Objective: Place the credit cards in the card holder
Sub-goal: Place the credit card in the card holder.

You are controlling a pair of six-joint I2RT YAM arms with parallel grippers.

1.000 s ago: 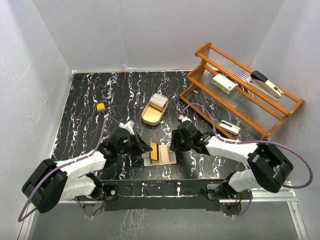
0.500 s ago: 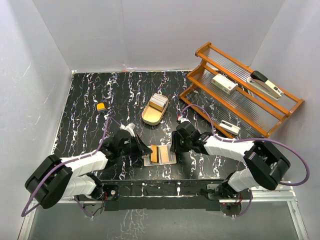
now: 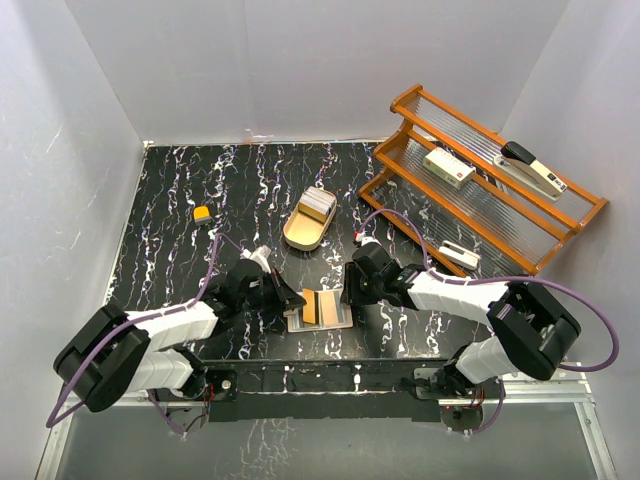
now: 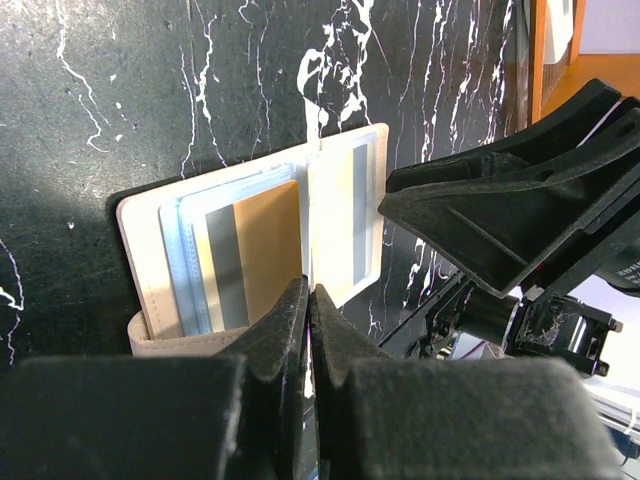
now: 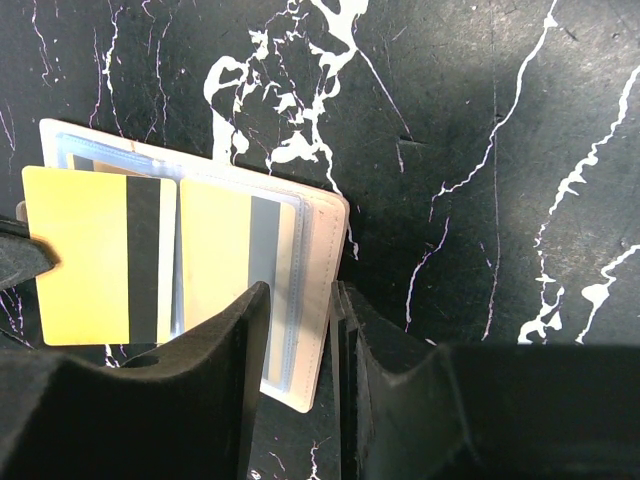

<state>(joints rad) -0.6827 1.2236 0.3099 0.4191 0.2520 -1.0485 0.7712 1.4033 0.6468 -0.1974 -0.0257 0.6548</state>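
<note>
The card holder [image 3: 338,313] lies open on the black table near the front edge. It holds cards behind clear sleeves, as the left wrist view [image 4: 145,250] and right wrist view [image 5: 320,230] show. My left gripper [image 3: 297,297] [image 4: 308,290] is shut on a credit card [image 5: 90,255], yellowish with a grey stripe, over the holder's left half. That card is edge-on in the left wrist view [image 4: 308,200]. My right gripper [image 3: 349,296] [image 5: 300,300] is narrowly open, its jaws either side of the holder's right edge. More credit cards [image 3: 318,205] are stacked in the gold tray [image 3: 298,236].
A wooden tiered rack [image 3: 480,200] stands at the right. It holds a white box with a red mark [image 3: 449,167], a stapler [image 3: 533,168] and a small white item [image 3: 458,254]. A small yellow object [image 3: 202,213] lies at the left. White walls enclose the table.
My left gripper has moved slightly down with the card, closer over the holder. The right gripper has closed a little at the holder's right edge.
</note>
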